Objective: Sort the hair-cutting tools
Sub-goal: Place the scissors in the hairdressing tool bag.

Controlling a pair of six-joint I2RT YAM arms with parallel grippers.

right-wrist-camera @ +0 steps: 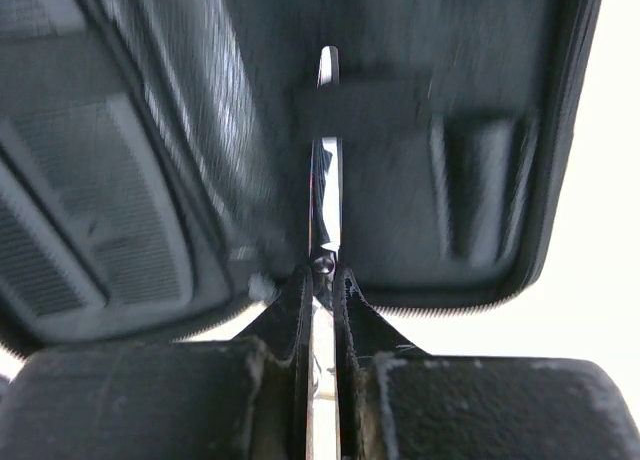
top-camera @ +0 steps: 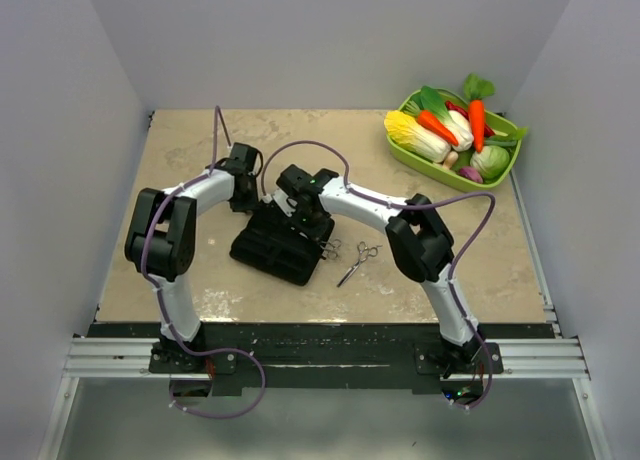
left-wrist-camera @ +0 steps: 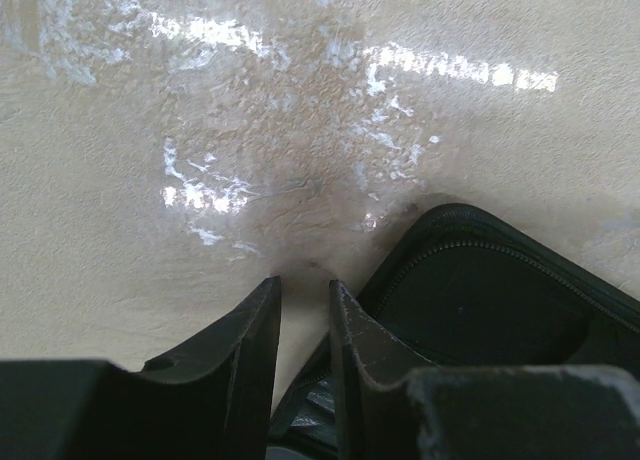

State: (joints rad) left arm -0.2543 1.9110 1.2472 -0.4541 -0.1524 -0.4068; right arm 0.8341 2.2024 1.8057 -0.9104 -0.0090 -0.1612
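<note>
Nearest you, both arm bases sit on a black rail (top-camera: 320, 345) at the table's edge. Just beyond it, one pair of scissors (top-camera: 358, 262) lies flat on the table, clear of the arms. A second pair (top-camera: 330, 248) is held beside it, its rings touching the right edge of the open black case (top-camera: 265, 248).

Your right gripper (right-wrist-camera: 322, 278) hangs over the case with its fingers pinched tight on the second pair of scissors. The tool runs up under an elastic strap (right-wrist-camera: 360, 110) inside the case. The right forearm crosses above the case's right half and hides that part from above.

Your left gripper (left-wrist-camera: 303, 285) sits at the case's far left corner. Its fingers stand a narrow gap apart, with bare table between the tips. The case's zipped rim runs in behind the right finger, and you cannot tell whether it is pinched. No comb can be made out.

Purple cables (top-camera: 320, 145) loop over both arms. In the far right corner a green tray (top-camera: 412, 156) holds toy vegetables, well apart from the case.

The table (top-camera: 470, 260) is beige, mottled and glossy, with plain white walls (top-camera: 330, 40) on three sides.
</note>
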